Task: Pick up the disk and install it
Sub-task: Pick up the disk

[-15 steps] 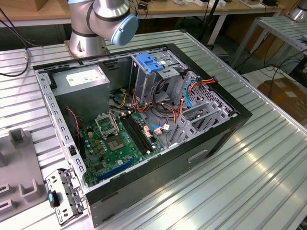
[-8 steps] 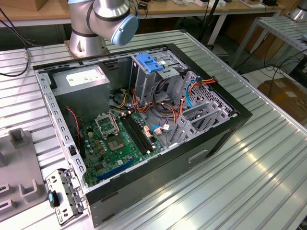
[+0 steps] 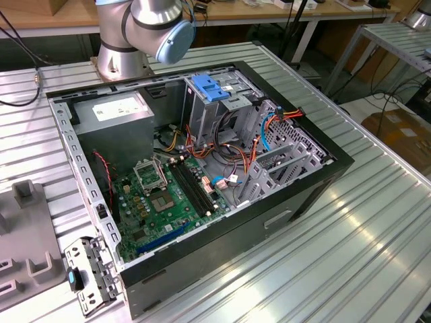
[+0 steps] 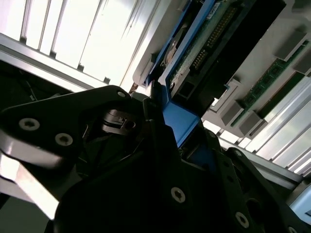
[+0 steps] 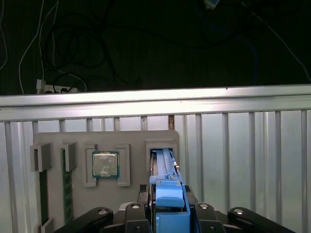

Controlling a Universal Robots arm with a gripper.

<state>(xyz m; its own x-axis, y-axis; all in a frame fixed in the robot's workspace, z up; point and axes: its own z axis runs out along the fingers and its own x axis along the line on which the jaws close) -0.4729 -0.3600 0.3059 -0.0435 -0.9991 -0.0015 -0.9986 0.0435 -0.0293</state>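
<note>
The gripper (image 5: 169,213) is nearest the lens in both wrist views, its black fingers (image 5: 141,216) drawn in against the two sides of the disk (image 5: 167,187) and clamped on the blue rail. In the first wrist view the disk is seen edge-on, standing upright between the fingers, with its far end at the open pocket of a grey tray (image 5: 131,141). Whether it rests in the pocket or hangs just clear of it I cannot tell. The second wrist view shows the disk's green circuit side and a row of connector pins, framed by the blue rail.

Beside the pocket the tray holds a chip (image 5: 105,164) in a square recess and, further along, a green memory stick (image 5: 67,184) standing in a slot. The tray lies on a ribbed metal table (image 5: 243,145).

In the exterior view an open case (image 3: 283,222) lies on this table with a green board (image 3: 168,195) on its floor, a grey box (image 3: 114,111) with a white sticker in one corner and a blue bracket (image 3: 210,89) atop the drive cage. The arm (image 3: 148,27) rises just behind the case.
</note>
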